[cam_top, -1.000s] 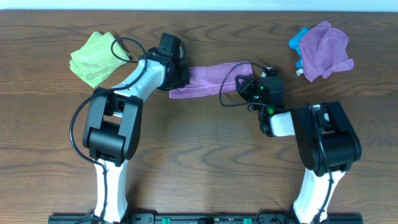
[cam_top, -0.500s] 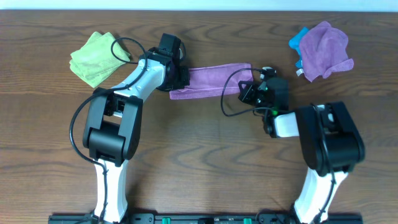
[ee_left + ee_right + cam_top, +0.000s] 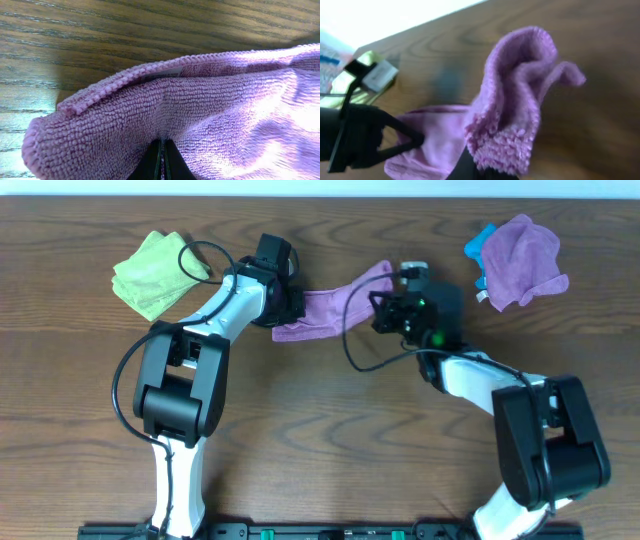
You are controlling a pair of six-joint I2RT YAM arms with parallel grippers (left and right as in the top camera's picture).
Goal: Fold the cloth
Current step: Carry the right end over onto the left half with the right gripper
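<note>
Lilac cloth (image 3: 330, 308): ends held by both grippers.
Left gripper (image 3: 292, 308): clamped on cloth, fingers (image 3: 152, 165) mostly buried.
Right gripper (image 3: 381, 308): pinching raised corner, fingertips (image 3: 462, 167) cropped.

the overhead camera looked straight down on the table (image 3: 320, 440) from well above, with the robot's side at 6 o'clock and the far edge at 12. the left wrist camera sat pressed close against the cloth (image 3: 210, 115), its pile filling everything but a band of wood from 9 to 12 o'clock. the right wrist camera, also near, faced past the raised cloth end toward the left arm (image 3: 355, 135) at 8 o'clock. all three views shared that cloth.
</note>
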